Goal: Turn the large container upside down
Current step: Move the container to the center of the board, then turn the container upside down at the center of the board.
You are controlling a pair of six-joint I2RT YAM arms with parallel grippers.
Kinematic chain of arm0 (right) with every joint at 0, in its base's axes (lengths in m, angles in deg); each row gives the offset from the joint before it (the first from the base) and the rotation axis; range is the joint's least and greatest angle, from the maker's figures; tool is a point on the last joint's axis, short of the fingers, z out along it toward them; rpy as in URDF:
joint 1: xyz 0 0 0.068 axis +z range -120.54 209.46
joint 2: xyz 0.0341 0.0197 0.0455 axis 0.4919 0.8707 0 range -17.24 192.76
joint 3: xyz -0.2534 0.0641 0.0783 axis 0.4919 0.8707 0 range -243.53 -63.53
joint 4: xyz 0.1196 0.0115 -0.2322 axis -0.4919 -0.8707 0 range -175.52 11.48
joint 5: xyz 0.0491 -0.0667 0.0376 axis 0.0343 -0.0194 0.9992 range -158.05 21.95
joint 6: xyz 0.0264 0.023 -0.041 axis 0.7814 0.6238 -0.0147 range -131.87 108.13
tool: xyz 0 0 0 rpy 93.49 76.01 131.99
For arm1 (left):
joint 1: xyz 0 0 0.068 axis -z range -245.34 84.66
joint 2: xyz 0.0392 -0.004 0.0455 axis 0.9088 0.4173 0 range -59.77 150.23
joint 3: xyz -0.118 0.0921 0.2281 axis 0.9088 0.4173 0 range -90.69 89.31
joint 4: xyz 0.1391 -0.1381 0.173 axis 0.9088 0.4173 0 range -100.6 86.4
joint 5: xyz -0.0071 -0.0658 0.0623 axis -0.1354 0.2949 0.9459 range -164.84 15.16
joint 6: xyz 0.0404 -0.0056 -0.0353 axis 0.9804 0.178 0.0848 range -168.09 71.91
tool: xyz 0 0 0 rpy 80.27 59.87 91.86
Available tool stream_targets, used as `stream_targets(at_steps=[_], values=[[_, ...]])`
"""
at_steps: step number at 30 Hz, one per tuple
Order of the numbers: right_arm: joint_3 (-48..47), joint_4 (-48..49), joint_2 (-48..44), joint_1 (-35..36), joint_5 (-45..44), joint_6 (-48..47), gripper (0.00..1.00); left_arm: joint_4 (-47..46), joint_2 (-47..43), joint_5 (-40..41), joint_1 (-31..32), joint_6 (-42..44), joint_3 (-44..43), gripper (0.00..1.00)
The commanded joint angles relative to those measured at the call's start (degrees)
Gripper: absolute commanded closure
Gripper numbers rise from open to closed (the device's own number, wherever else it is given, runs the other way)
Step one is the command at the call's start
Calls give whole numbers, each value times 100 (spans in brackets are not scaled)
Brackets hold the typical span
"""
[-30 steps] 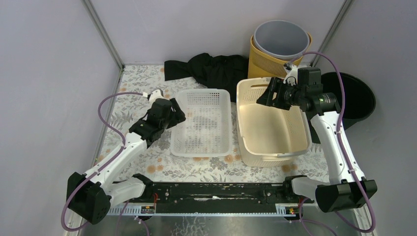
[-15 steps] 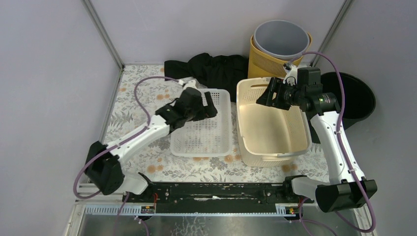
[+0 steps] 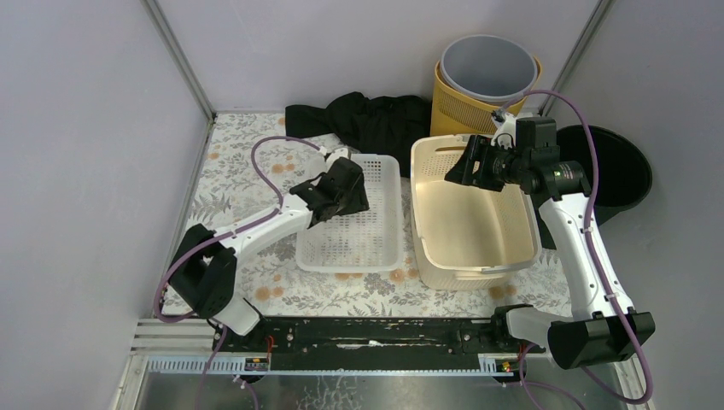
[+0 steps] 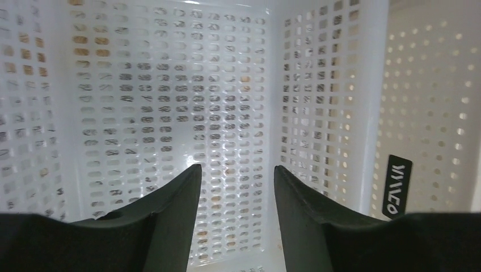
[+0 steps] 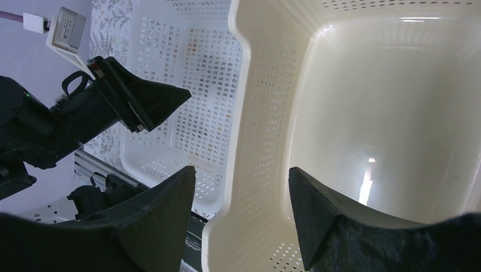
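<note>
Two perforated plastic baskets sit just beside each other on the floral-covered desk (image 3: 224, 162). On the right is one large cream rectangular container (image 3: 474, 224), open side up. On the left is one smaller white basket (image 3: 363, 243). The left tool (image 3: 357, 191) hangs over the white basket, its fingers (image 4: 170, 195) spread with nothing between them. The right tool (image 3: 454, 171) hovers over the cream container's left wall, spread and holding nothing. Behind lie one black cloth (image 3: 376, 120) and one grey bucket (image 3: 487, 68) nested in one yellow basket (image 3: 452, 111).
</note>
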Motion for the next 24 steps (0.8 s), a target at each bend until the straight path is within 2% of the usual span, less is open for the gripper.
stream_targets(at_steps=[1, 9, 16, 24], values=[[-22, 74, -173, 40, 179, -115, 32, 21, -220, 281, -261, 171, 257, 43], [14, 93, -116, 55, 234, -89, 32, -134, -685, 137, -881, 306, 1003, 44], [21, 89, -90, 117, 213, -60, 33, -51, -1020, -2, -1639, 562, 1215, 42], [15, 68, -90, 180, 167, -37, 33, 19, -1174, 45, -1933, 699, 1216, 43]])
